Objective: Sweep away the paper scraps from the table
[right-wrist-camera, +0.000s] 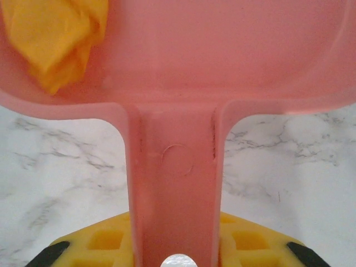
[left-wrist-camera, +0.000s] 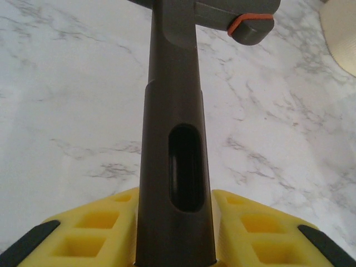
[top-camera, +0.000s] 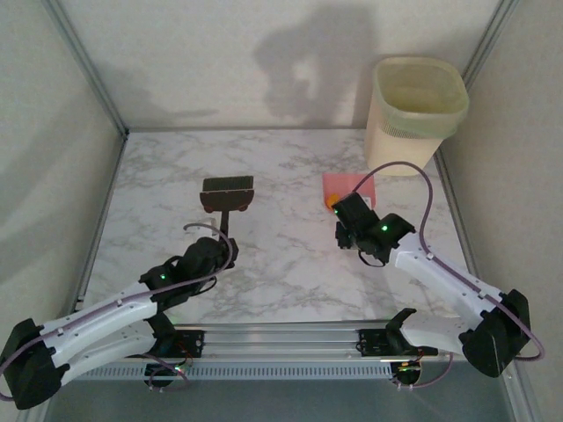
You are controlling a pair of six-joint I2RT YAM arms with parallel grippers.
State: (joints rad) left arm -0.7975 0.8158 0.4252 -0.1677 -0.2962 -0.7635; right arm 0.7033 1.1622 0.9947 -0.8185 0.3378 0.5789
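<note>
A: Colour check: the tabletop (top-camera: pixel 290 264) is white marble, with grey veins running all across it.
B: Held in the right gripper (right-wrist-camera: pixel 178 247), a salmon-pink dustpan (right-wrist-camera: pixel 233 50), and one bright orange paper scrap (right-wrist-camera: pixel 53 39) sits ahead and to the gripper's left.
A: Its fingers (right-wrist-camera: pixel 256 245) are yellow, black at the outer edges.
B: Same yellow on the left gripper (left-wrist-camera: pixel 175 245). Between its fingers (left-wrist-camera: pixel 94 233) there's a dark brown brush (left-wrist-camera: pixel 172 111), with an orange-red band (left-wrist-camera: pixel 250 22) further out.
A: Well beyond the right gripper, a pale cream bin (top-camera: pixel 413 105).
</note>
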